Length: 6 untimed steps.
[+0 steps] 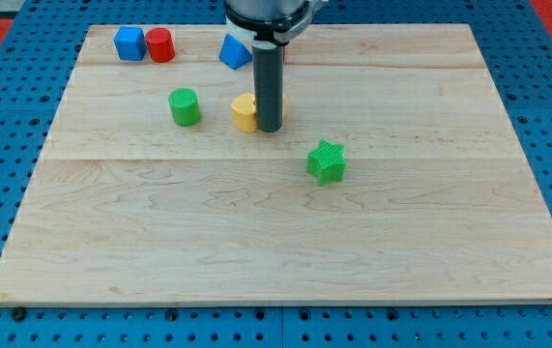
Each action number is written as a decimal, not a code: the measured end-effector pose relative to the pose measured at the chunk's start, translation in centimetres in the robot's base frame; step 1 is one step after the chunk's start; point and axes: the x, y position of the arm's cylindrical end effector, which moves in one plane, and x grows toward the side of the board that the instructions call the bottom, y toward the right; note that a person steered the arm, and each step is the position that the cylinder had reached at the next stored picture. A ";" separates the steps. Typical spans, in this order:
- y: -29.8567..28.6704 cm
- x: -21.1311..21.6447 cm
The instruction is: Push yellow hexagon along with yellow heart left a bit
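A yellow block point(244, 112) lies at the upper middle of the wooden board point(276, 232); the rod hides its right part, so I cannot tell its shape, nor whether a second yellow block sits behind the rod. My tip point(269, 129) rests on the board touching the yellow block's right side. A sliver of yellow shows just right of the rod point(282, 101).
A green cylinder point(185, 106) stands left of the yellow block. A green star point(326, 161) lies below and to the right of my tip. A blue cube point(130, 43), a red cylinder point(160, 44) and a blue block point(234, 51) sit along the view's top.
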 end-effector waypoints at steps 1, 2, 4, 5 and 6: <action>0.0 0.0; 3.5 -0.8; 12.7 -6.0; 7.4 -9.6; 2.7 -4.9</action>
